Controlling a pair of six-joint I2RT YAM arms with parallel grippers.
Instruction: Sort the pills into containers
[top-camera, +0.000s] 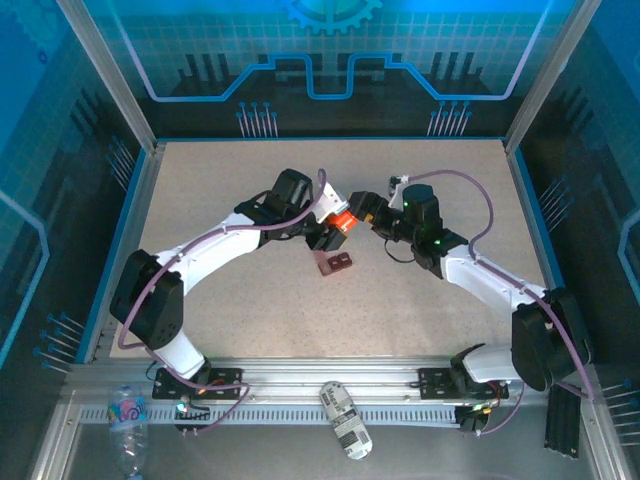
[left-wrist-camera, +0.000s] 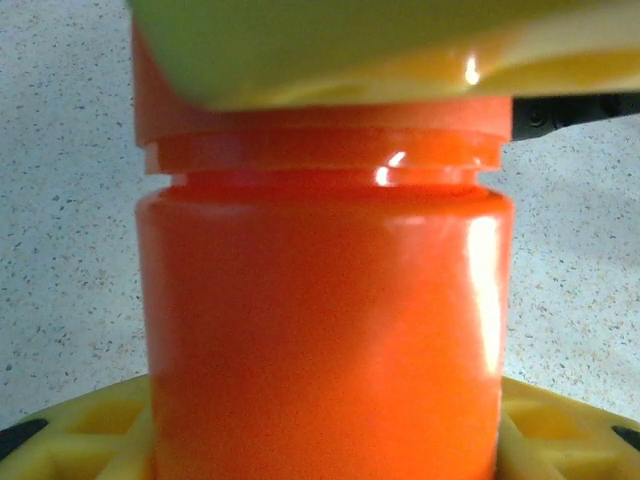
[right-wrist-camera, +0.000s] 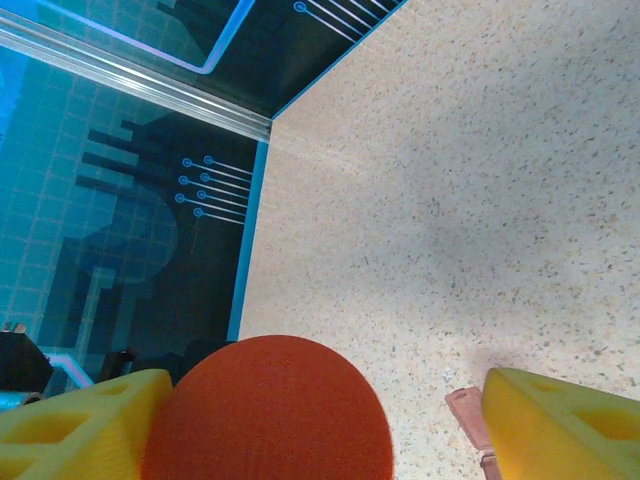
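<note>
An orange pill bottle (top-camera: 342, 222) hangs above the table's middle, my left gripper (top-camera: 328, 234) shut on its body. In the left wrist view the bottle (left-wrist-camera: 320, 320) stands between my yellow fingers (left-wrist-camera: 90, 430), and a yellow finger of the other arm lies over its cap end. My right gripper (top-camera: 360, 212) stands open around the round red-orange cap (right-wrist-camera: 268, 415). Its left finger (right-wrist-camera: 80, 425) touches the cap and its right finger (right-wrist-camera: 560, 425) stands apart from it. The containers, a small dark red-brown tray (top-camera: 336, 263), lie on the table just below the bottle; a corner of the tray (right-wrist-camera: 465, 410) shows beside my right finger. The pills are out of view.
The speckled beige table (top-camera: 250, 180) is fenced by blue panel walls and aluminium posts. A clear plastic bottle (top-camera: 127, 418) and a grey-white can (top-camera: 346, 420) lie on the front rail, off the table.
</note>
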